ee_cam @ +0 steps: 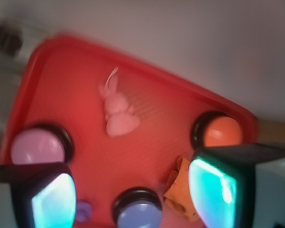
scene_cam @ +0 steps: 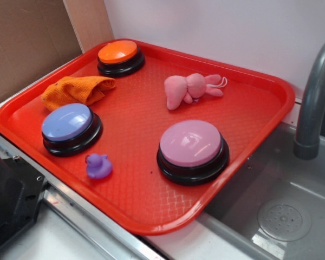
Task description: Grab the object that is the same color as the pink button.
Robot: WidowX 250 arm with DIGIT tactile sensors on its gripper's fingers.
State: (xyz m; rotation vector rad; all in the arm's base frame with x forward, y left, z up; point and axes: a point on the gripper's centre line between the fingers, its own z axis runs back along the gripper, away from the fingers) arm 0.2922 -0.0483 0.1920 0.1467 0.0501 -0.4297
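The pink bunny (ee_cam: 118,110) lies loose on the red tray (ee_cam: 61,95), ahead of my tool (ee_cam: 133,190) and well apart from it, roughly on the line between the two fingers (ee_cam: 211,190), which I see spread wide with nothing in them. The pink button (ee_cam: 38,147) it matches sits off to the tool's left, the orange button (ee_cam: 221,132) to its right, the lavender button (ee_cam: 137,213) just under it. As I judge it, nothing of the grab is done: I must advance, descend over the bunny and clench.
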